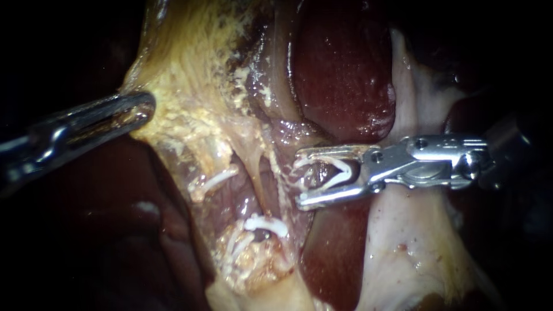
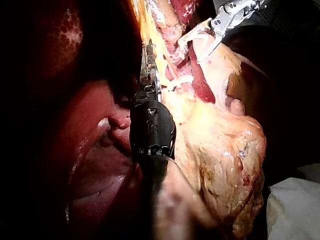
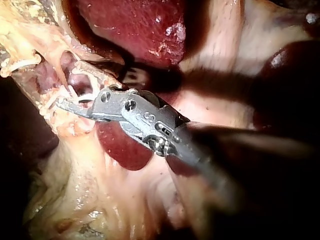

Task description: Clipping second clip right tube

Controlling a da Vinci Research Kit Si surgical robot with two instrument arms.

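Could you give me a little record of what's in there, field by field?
Left instrument: jaws shut on yellow tissue
Right instrument: jaws apart, holding an open white clip
Placed clips: at least two, white, between the instruments
Liver: dark red, behind

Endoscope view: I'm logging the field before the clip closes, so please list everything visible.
liver: one, dark red, upper centre.
yellow fatty tissue: one sheet, yellow-white, upper left to centre.
pale tissue: one fold, whitish, right side.
placed clips: at least two, white, lower centre on thin strands.
loaded clip: one, white, held by the right instrument.
left instrument: one, silver, from the left, jaws shut on the yellow fatty tissue.
right instrument: one, silver, from the right, jaws wide apart, holding the loaded clip.
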